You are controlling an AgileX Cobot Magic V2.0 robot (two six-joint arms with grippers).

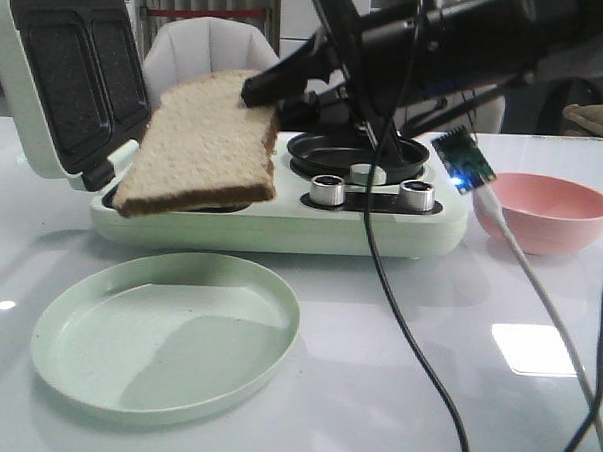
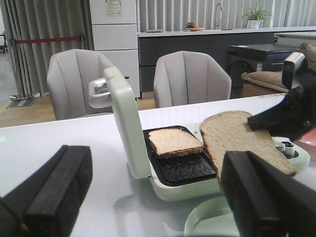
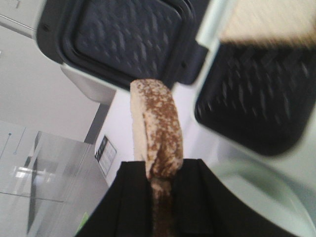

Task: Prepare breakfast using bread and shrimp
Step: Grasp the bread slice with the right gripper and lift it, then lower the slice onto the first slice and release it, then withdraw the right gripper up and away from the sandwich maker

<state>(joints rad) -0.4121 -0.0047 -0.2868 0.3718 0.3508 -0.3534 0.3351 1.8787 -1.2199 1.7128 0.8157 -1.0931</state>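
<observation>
Front view: my right gripper (image 1: 259,92) pinches one corner of a large square slice of pale sandwich bread with a dark brown crust (image 1: 200,147), which hangs tilted over the near bay of the pale green sandwich maker (image 1: 282,220). I grip it by the edge so the face stays free to lie flat in the bay. The round pale green plate (image 1: 167,332) in front sits bare, and the pink bowl (image 1: 552,212) waits at the right (I can see no shrimp from here).

Left wrist view: my left gripper (image 2: 153,197) stands wide, holding nothing, kept back from the appliance. A second slice of the same bread (image 2: 175,142) already lies in the far bay of the dark ridged tray, so the held slice, I judge, is meant for the empty bay beside it.

Right wrist view: the slice shows edge-on, its crust clamped between my black fingers (image 3: 123,202), with the open lid's dark plates beyond.
</observation>
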